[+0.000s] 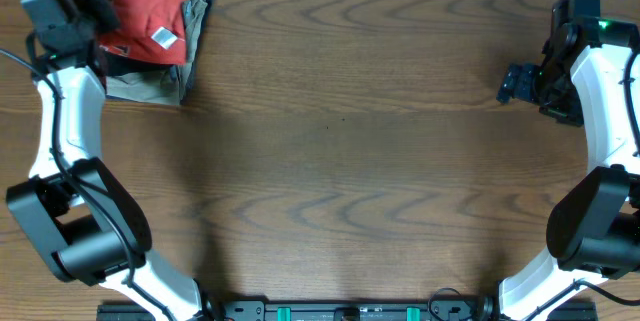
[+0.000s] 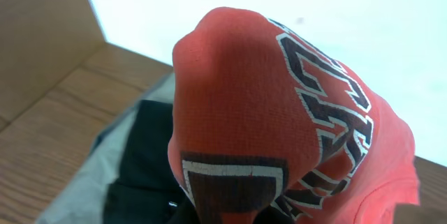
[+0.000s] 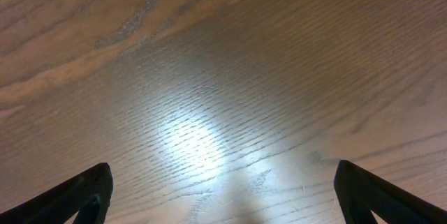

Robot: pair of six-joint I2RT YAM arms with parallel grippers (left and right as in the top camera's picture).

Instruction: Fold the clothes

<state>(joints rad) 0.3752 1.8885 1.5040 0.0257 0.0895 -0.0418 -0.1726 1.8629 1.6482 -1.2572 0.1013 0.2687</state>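
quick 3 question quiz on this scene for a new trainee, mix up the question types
1. True or false: the red-orange T-shirt lies spread flat in the middle of the table.
2. What does the T-shirt rest on?
A) bare wood
B) a pile with a black garment and a khaki garment
C) a tray
3. Fill in: the right end effector hangs over bare wood with its fingers ____.

Key: 1 false, it is bunched at the far left corner; 2 B; 3 open.
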